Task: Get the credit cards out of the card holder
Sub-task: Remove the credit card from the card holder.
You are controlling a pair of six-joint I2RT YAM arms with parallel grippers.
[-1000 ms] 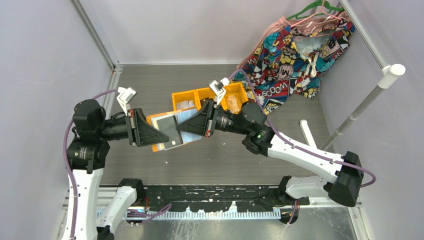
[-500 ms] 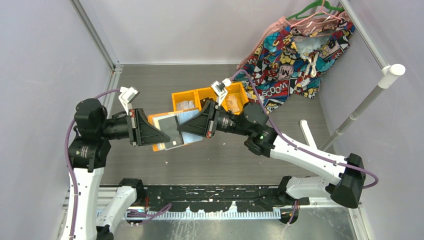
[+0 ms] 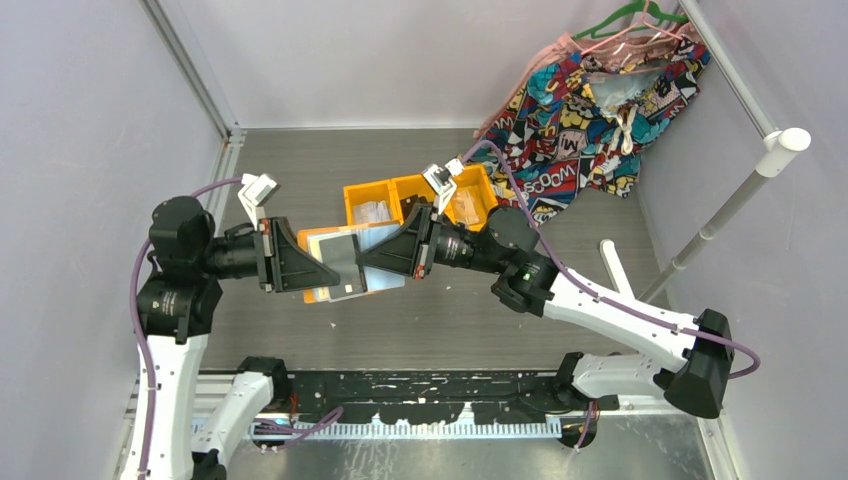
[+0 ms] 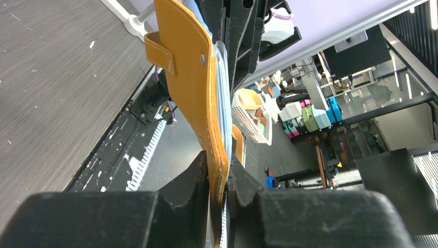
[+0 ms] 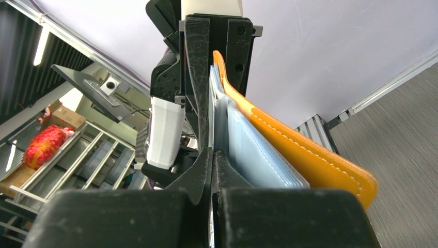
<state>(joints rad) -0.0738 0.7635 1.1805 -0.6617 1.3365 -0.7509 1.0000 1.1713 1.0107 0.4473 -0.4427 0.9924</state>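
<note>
The orange card holder (image 3: 314,243) hangs open in the air between both arms. My left gripper (image 4: 218,160) is shut on its orange cover (image 4: 191,77), near the edge, with the small tab (image 4: 157,51) above. The pale blue pockets (image 5: 253,150) fan out beside my right gripper (image 5: 212,151), which is shut on a thin sheet seen edge-on. In the top view that sheet lines up with a dark credit card (image 3: 345,255) between my left gripper (image 3: 335,275) and right gripper (image 3: 360,265). A pale card (image 3: 346,291) shows below it.
Three orange bin trays (image 3: 375,195) (image 3: 470,190) stand on the table just behind the holder. A colourful printed cloth (image 3: 590,110) on hangers drapes at the back right. A white pole (image 3: 730,205) leans along the right wall.
My left jaws have tightened on the holder's cover. The right arm has barely moved, and the holder sits almost where it was.
</note>
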